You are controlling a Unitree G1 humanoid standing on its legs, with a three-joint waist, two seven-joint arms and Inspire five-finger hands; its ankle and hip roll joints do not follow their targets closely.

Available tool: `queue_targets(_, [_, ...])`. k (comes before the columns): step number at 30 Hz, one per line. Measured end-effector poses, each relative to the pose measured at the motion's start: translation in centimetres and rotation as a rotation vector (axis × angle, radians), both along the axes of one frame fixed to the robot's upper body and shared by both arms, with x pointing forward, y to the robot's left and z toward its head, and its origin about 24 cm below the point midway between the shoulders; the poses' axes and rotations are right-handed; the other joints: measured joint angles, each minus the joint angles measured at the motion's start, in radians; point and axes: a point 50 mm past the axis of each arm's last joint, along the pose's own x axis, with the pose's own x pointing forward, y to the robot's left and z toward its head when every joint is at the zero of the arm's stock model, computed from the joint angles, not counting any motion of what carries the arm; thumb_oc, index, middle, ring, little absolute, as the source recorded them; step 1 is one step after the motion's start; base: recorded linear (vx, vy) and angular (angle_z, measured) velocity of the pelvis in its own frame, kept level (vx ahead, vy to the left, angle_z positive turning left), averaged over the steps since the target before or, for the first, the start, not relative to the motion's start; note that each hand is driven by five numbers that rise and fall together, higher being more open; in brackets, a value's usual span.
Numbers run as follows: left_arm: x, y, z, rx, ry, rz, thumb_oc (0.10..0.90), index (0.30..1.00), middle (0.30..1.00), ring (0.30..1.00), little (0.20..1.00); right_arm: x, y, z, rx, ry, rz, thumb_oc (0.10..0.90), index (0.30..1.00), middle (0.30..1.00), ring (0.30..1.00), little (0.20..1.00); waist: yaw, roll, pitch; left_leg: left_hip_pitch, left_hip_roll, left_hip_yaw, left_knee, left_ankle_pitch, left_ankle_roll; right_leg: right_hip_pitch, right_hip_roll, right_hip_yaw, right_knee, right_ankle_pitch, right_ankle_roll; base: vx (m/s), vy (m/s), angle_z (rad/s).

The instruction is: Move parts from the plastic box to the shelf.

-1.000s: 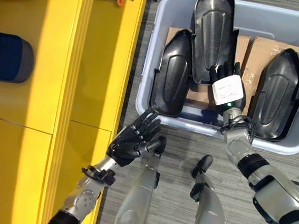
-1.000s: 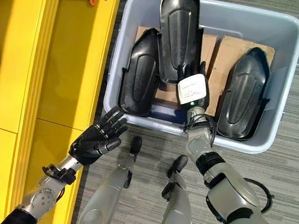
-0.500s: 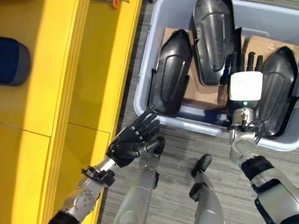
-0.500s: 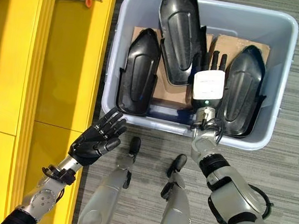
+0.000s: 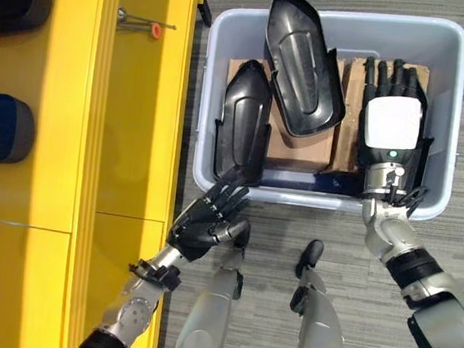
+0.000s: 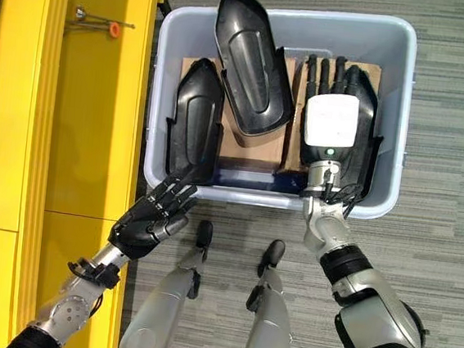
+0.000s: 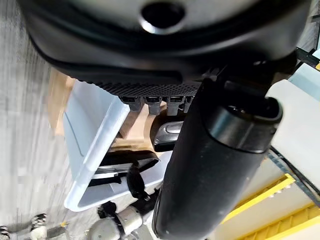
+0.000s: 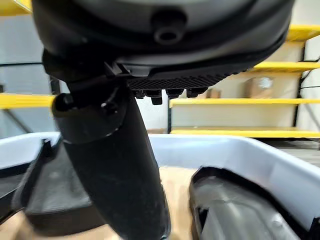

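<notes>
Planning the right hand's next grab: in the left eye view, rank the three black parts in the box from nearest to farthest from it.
1. Right part, directly beneath the right hand.
2. Middle part, tilted, beside it.
3. Left part, by the box's left wall.

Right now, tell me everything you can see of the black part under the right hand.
The rightmost black part is a glossy, moulded plastic shell, elongated with a rounded far tip and a raised rim. It lies lengthwise on cardboard in the plastic box. The right hand is over it, fingers straight, covering most of it; contact can't be confirmed.
</notes>
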Motion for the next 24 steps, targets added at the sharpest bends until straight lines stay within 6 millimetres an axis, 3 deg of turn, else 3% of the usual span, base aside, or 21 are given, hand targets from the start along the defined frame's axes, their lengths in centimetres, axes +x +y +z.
queue_targets(4, [0.0,0.2,-0.3,0.004,0.010,0.008,0.900,1.000,1.000,1.000,1.000,-0.1,1.1,-1.5,-0.044,0.089,0.069,0.900,1.000,1.000,1.000,1.000,0.000,-0.001,0.000,-0.002,0.003,-0.001,0.000,-0.002,0.002,0.000,0.002,-0.001,-0.003,-0.002,0.001,0.00,0.000,0.00])
queue_targets(10, [-0.1,0.2,-0.4,0.005,0.014,0.011,0.900,1.000,1.000,1.000,1.000,-0.5,3.6,-1.2,-0.078,0.122,0.180,0.900,1.000,1.000,1.000,1.000,0.001,-0.004,0.001,-0.003,0.005,-0.003,-0.009,0.000,-0.001,-0.001,0.004,-0.004,-0.008,-0.002,0.001,0.00,0.000,0.00])
queue_targets(13, [-0.1,0.2,-0.4,0.006,0.013,0.013,0.900,1.000,1.000,1.000,1.000,-0.9,5.4,-1.3,-0.141,0.136,0.250,0.900,1.000,1.000,1.000,1.000,0.002,-0.019,0.001,-0.003,0.007,-0.003,-0.012,0.000,-0.001,-0.002,0.006,-0.005,-0.009,-0.001,0.001,0.00,0.000,0.00])
queue_targets(24, [0.0,0.4,-0.2,0.010,0.002,0.019,0.900,1.000,1.000,1.000,1.000,-0.9,5.7,-1.9,-0.206,0.153,0.238,0.900,1.000,1.000,1.000,1.000,0.011,-0.028,0.002,-0.018,0.007,-0.026,-0.012,0.004,-0.009,-0.002,0.006,-0.031,-0.009,-0.004,-0.003,0.02,-0.030,0.06])
